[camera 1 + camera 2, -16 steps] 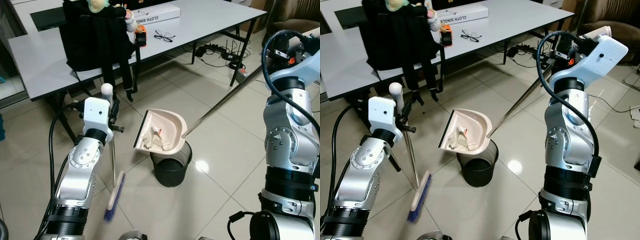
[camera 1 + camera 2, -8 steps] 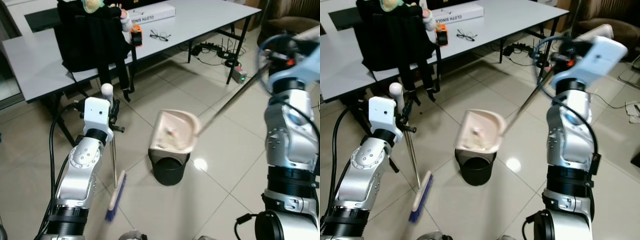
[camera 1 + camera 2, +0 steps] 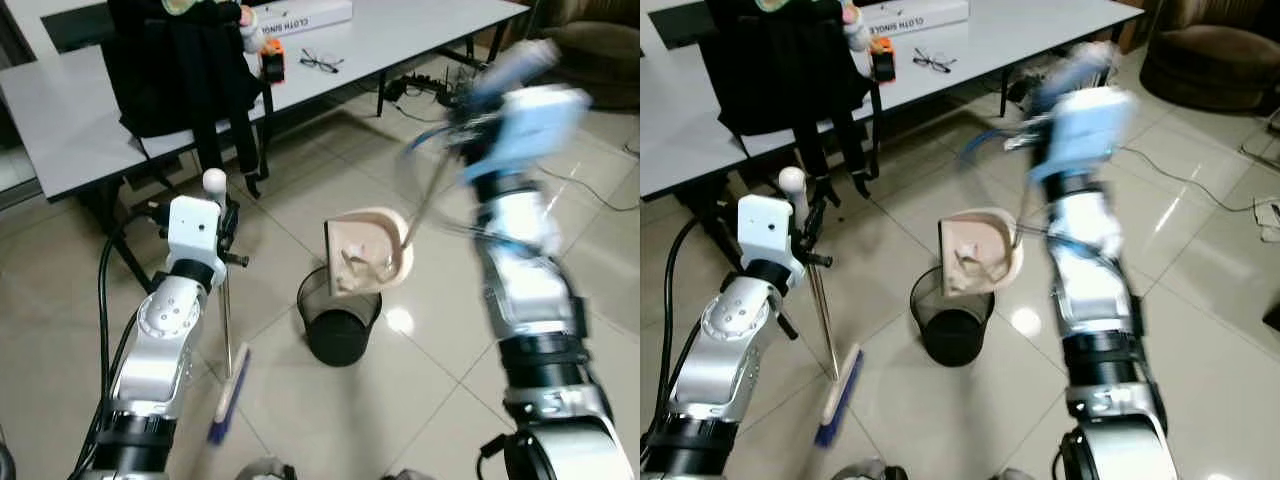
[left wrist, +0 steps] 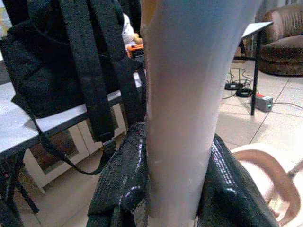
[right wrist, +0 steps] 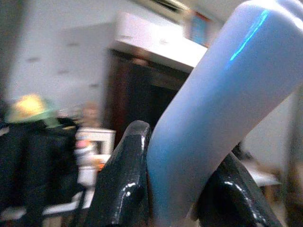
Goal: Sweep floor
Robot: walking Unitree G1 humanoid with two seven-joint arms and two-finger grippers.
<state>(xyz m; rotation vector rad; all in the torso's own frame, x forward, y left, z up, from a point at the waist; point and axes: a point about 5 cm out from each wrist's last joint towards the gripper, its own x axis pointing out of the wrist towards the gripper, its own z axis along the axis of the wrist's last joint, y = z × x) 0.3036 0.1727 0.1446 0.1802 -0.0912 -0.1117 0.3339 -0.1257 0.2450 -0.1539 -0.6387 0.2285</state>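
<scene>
The right hand [image 5: 177,198], clamped on the dustpan's long handle, tips the dustpan [image 3: 367,252] directly above the black wastebasket [image 3: 340,322]; the left hand [image 4: 182,189] grips the upright broom [image 3: 227,350] beside it.

- Black bin [image 3: 340,325] sat dead centre on the tiles, with the tipped dustpan [image 3: 368,250] just above its rim, blocking the way straight down into it.
- Broom [image 3: 228,385] stood at 9 o'clock of the bin, apart from it, with open floor between.
- Table [image 3: 90,140] and hanging backpack [image 3: 180,70] closed off 11 to 12 o'clock.
- Tiles at 3 to 6 o'clock lay open.
</scene>
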